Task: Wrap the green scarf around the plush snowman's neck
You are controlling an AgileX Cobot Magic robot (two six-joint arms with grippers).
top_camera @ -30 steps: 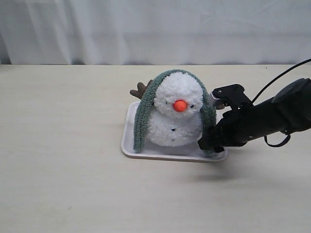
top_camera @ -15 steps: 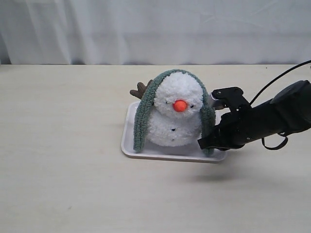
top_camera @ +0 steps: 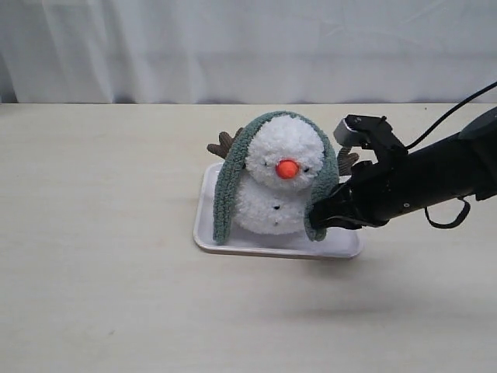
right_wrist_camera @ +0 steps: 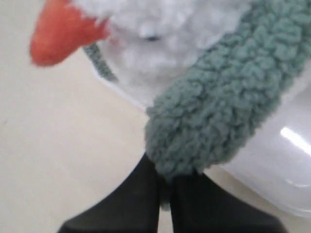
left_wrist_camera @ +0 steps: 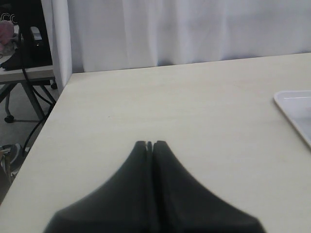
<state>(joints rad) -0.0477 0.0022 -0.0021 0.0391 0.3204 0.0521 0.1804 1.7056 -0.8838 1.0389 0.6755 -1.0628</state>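
The plush snowman (top_camera: pixel 278 203) sits upright on a white tray (top_camera: pixel 203 230), orange nose (top_camera: pixel 287 168) facing the camera. The green scarf (top_camera: pixel 227 180) lies draped over the top of its head, and one end hangs down to the tray on the left. My right gripper (top_camera: pixel 317 221) is shut on the other end, low at the snowman's right side and pulled in toward its body. The right wrist view shows the fuzzy scarf end (right_wrist_camera: pixel 221 114) pinched between the black fingers of the right gripper (right_wrist_camera: pixel 165 180). My left gripper (left_wrist_camera: pixel 149 144) is shut and empty over bare table.
A brown twig arm (top_camera: pixel 223 144) sticks out behind the snowman on the left. The tray's corner (left_wrist_camera: pixel 295 106) shows in the left wrist view. White curtain backs the table. A table edge and a stand with cables (left_wrist_camera: pixel 24 73) lie beyond the left gripper.
My right gripper has shut on the scarf's right end and carried it up and left, toward the snowman's front. The scarf's left end and the snowman have not moved.
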